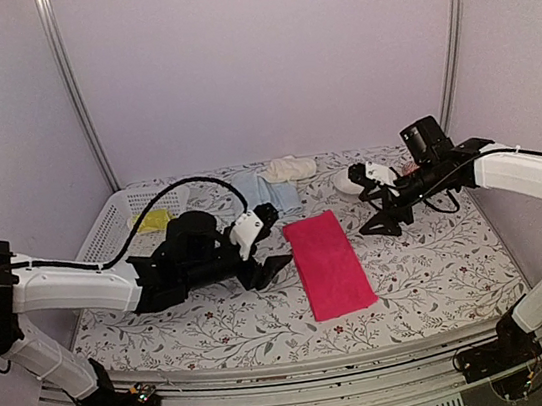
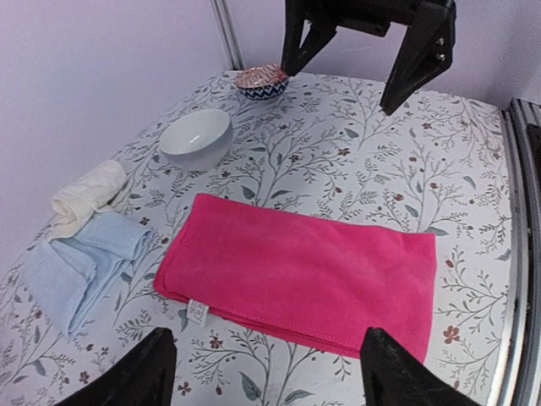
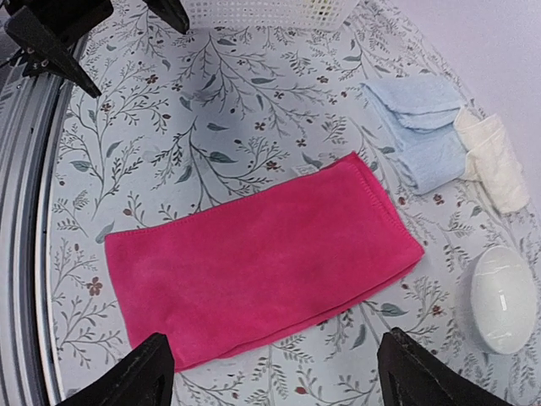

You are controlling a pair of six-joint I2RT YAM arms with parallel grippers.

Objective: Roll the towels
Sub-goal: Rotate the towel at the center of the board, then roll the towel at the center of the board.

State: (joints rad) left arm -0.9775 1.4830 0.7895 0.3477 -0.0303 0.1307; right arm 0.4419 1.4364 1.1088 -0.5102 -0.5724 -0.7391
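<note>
A hot pink towel (image 1: 330, 263) (image 2: 296, 275) (image 3: 254, 258) lies folded flat in a long strip mid-table. My left gripper (image 1: 273, 240) (image 2: 269, 376) hovers open just left of it, holding nothing. My right gripper (image 1: 367, 202) (image 3: 283, 381) hovers open on its far right side, also holding nothing. Behind the pink towel a light blue towel (image 1: 274, 190) (image 2: 84, 266) (image 3: 418, 127) lies folded. A cream towel (image 1: 289, 168) (image 2: 84, 194) (image 3: 494, 161) sits bunched against its far end. A yellow-green towel (image 1: 152, 220) rests in the basket.
A white plastic basket (image 1: 117, 220) (image 3: 270, 10) stands at the back left. A white bowl (image 1: 349, 184) (image 2: 196, 135) (image 3: 503, 300) sits near the right gripper, and a small patterned bowl (image 2: 260, 80) is beyond it. Walls close off the back and sides.
</note>
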